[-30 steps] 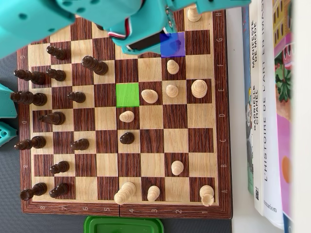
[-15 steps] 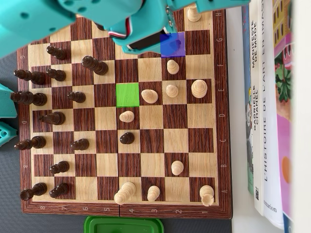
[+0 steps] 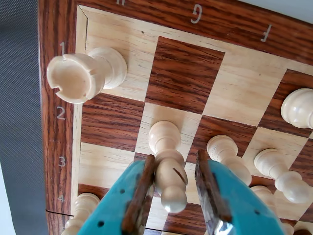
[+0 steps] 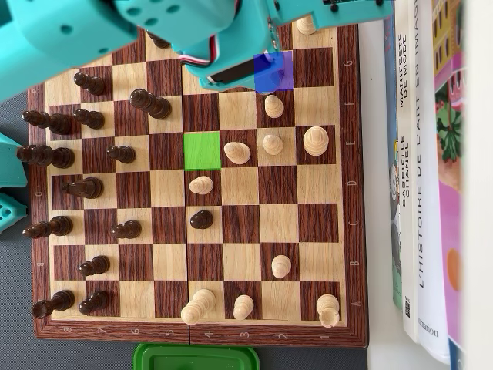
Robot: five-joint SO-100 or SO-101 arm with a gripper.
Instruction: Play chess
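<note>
Closing In On A Bishop

Straddling a light bishop, the jaws come in from the lower edge of the wrist view, one finger on each side. The left finger touches or nearly touches the bishop; a narrow gap shows at the right one, so the jaws are partly open and do not yet clamp it. The bishop's long axis runs up the frame, in line with the fingers, so the closing stroke crosses it. A rook stands at upper left, well apart.

In the overhead view the arm hides the bishop near the blue square, at the upper middle of the board. A green square lies lower left of it.
</note>
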